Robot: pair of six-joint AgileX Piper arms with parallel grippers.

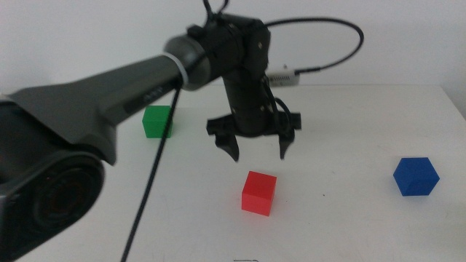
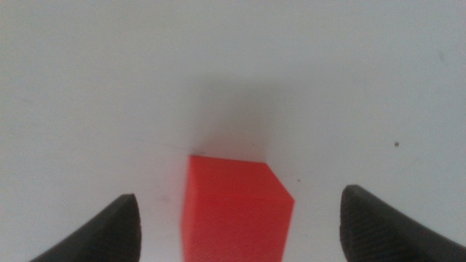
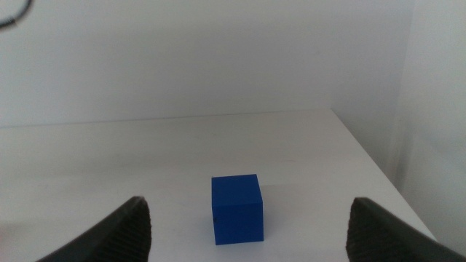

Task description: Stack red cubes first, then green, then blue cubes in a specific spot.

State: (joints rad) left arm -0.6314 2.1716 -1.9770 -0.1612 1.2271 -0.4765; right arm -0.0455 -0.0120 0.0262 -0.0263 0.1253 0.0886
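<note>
The left gripper (image 1: 258,151) hung spread above the red cube (image 1: 259,193); green cube (image 1: 158,121) and blue cube (image 1: 416,176) sat well apart; the right gripper (image 3: 247,233) was spread too.

no text, label, brand, number or sign can be read anywhere; the dark arm (image 1: 109,102) carries a faint mark on its casing, too blurred to make out, and the faces of the cubes and the white bench (image 1: 349,218) are plain

white table (image 1: 342,218), pale wall (image 1: 408,36) behind
</note>
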